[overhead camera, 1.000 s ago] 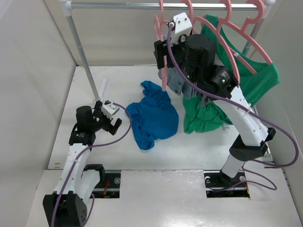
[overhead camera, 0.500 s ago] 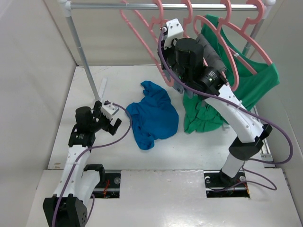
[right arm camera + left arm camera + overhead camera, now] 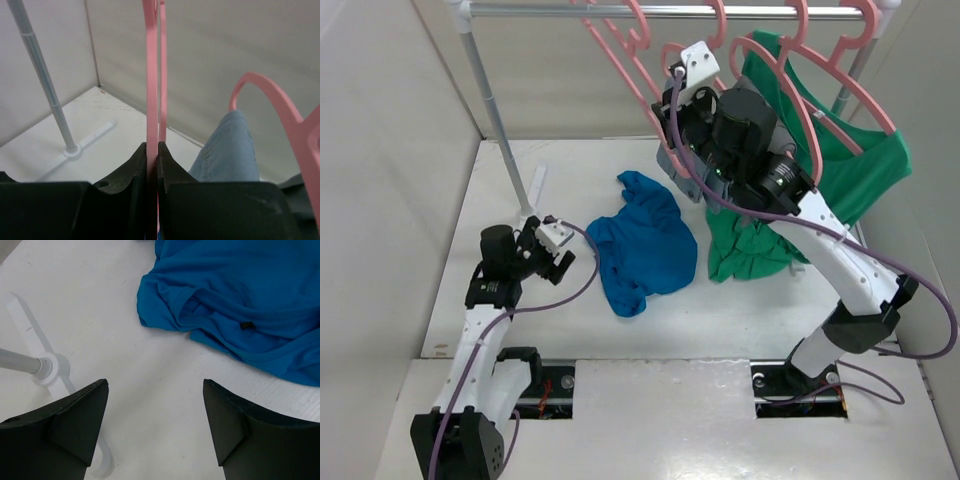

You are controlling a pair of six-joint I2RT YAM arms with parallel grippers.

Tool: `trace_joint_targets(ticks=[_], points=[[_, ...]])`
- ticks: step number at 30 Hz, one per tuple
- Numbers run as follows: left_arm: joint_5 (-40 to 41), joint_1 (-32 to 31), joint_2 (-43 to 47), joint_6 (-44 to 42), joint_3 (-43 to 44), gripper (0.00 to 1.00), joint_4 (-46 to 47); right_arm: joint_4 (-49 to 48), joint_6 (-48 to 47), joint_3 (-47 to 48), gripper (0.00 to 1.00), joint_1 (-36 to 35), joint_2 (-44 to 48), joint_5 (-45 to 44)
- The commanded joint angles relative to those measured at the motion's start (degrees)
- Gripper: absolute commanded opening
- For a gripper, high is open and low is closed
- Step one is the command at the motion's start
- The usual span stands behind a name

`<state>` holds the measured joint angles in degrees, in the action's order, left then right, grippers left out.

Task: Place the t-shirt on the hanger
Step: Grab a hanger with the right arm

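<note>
The blue t-shirt (image 3: pixel 645 245) lies crumpled on the white table, and the left wrist view shows its collar and label (image 3: pixel 240 300). My left gripper (image 3: pixel 563 262) hovers low just left of it, open, with only bare table between its fingers (image 3: pixel 155 382). The pink hanger (image 3: pixel 638 80) hangs from the rail and slants down to the right. My right gripper (image 3: pixel 667 125) is raised to it and shut on its thin pink bar (image 3: pixel 151 75), which stands edge-on between the jaws (image 3: pixel 152 150).
The rack's grey pole (image 3: pixel 500 120) stands at the left on a white foot (image 3: pixel 50 370). Other pink hangers on the rail carry a green shirt (image 3: pixel 860 170) and a grey-blue garment (image 3: pixel 230 150). White walls close in on both sides and behind.
My right gripper has closed on the pink hanger, and the hanger has swung from hanging straight down to slanting leftward along the rail. The left arm has stayed in place.
</note>
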<state>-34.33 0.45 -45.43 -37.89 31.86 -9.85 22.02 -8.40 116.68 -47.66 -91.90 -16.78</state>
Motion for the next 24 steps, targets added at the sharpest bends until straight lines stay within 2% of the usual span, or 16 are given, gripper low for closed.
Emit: trace_joint_targets(ticks=[1,6,9,12,14,16,21,24], points=[[-2.67,-0.18,-0.88,-2.28,0.40,0.73,-0.79,-9.88,-5.20,0.04,0.00,-0.24,2.34,4.90],[-3.38,-0.18,-2.12,-5.70,0.93,0.66,-2.19,-10.42,-7.15,-1.89,0.00,-1.38,3.39,10.07],[-4.52,-0.18,-4.75,-10.35,1.45,0.53,-3.59,-10.42,-7.15,-8.29,0.00,-1.91,6.02,15.34],[-5.05,-1.93,-9.49,-16.06,3.82,0.47,-6.67,-10.95,-7.15,-19.10,0.00,-3.22,10.76,16.95],[-3.12,-3.95,-12.56,-16.95,6.53,0.49,-7.29,-11.65,-6.02,-25.85,0.00,-4.28,13.92,14.76],[-2.50,-6.15,-18.53,-15.03,9.26,0.58,-7.29,-11.65,-3.12,-28.87,0.00,-4.28,15.51,13.10],[-0.84,-10.46,-33.72,-8.88,20.41,0.58,-8.35,-10.52,0.40,-35.19,0.00,-4.28,19.20,5.98],[3.20,-14.41,-37.27,-5.97,22.72,0.58,-6.16,-8.41,1.72,-37.66,0.00,-4.28,19.74,1.14]])
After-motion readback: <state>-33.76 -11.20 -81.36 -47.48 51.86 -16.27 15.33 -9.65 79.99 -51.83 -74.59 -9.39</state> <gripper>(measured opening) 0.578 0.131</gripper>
